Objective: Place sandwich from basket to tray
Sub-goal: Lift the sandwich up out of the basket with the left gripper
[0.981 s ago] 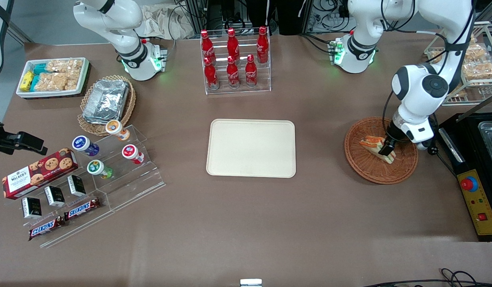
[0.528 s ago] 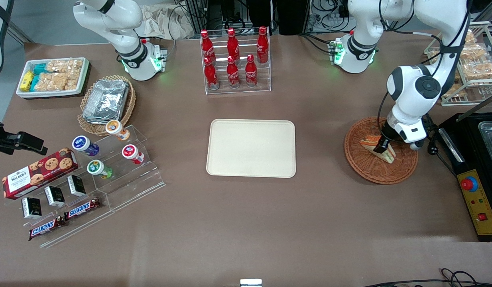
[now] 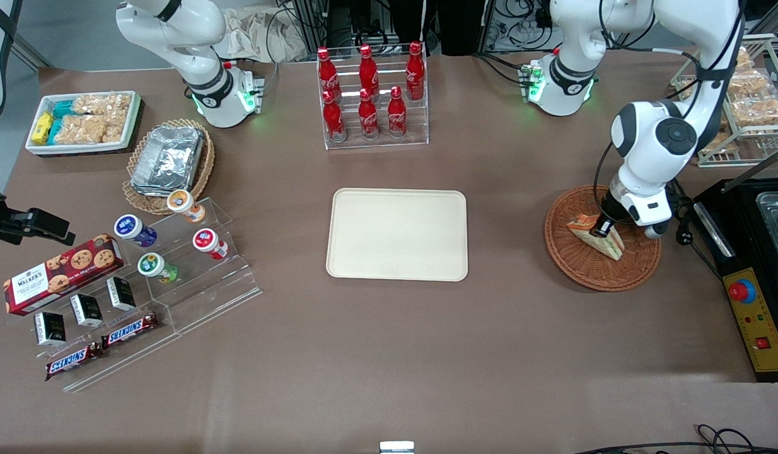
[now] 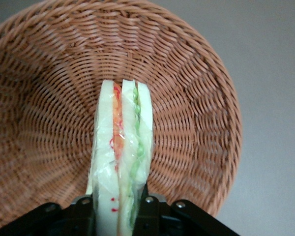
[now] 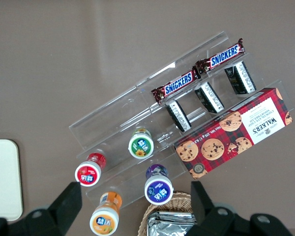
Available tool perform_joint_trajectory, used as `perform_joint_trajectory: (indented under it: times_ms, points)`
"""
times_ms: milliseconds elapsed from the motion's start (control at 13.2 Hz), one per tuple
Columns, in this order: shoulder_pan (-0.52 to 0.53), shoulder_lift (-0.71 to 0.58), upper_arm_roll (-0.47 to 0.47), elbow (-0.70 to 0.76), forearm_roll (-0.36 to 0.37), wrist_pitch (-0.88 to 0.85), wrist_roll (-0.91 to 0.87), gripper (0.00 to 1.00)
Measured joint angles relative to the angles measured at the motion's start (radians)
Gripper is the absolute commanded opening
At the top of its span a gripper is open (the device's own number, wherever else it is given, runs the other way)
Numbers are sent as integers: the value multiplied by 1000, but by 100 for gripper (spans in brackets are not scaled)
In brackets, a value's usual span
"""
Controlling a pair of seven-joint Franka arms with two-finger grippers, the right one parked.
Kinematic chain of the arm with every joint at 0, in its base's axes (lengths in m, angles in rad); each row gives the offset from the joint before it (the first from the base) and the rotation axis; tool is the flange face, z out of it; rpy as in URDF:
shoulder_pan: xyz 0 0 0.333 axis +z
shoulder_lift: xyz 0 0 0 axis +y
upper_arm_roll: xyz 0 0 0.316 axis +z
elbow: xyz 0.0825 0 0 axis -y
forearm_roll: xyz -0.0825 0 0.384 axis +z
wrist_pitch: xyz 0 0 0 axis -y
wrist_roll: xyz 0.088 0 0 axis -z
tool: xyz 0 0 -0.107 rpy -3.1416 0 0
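Observation:
The sandwich (image 3: 583,225) is a white-bread wedge with orange and green filling, in the round brown wicker basket (image 3: 591,272) toward the working arm's end of the table. My left gripper (image 3: 603,228) stands over the basket, shut on the sandwich. In the left wrist view the sandwich (image 4: 120,142) stands on edge between the black fingers (image 4: 150,210), which press both its sides over the basket's weave (image 4: 49,98); the gripper (image 4: 117,210) is centred on it. The cream tray (image 3: 396,234) lies bare at mid-table, apart from the basket.
A black control box with a red button (image 3: 742,291) sits beside the basket. A wire rack of bagged snacks (image 3: 751,104) and a cola bottle rack (image 3: 370,94) stand farther from the camera. An acrylic stand (image 3: 193,265) of cups and bars lies toward the parked arm's end.
My gripper has shifted slightly toward the tray and away from the camera, over the basket, with the sandwich between its fingers; the sandwich has moved a little with it.

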Motion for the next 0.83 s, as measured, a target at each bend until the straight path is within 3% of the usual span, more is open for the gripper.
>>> perform_joint_trajectory:
  times_ms: [302, 528, 679, 830]
  points:
    - [1, -173, -5, 268, 0, -551, 266, 0]
    - [0, -213, -27, 543, -21, -902, 445, 0]
    - [-1, -212, -88, 652, -62, -985, 504, 0]
    - [-5, -193, -208, 712, -78, -992, 504, 0]
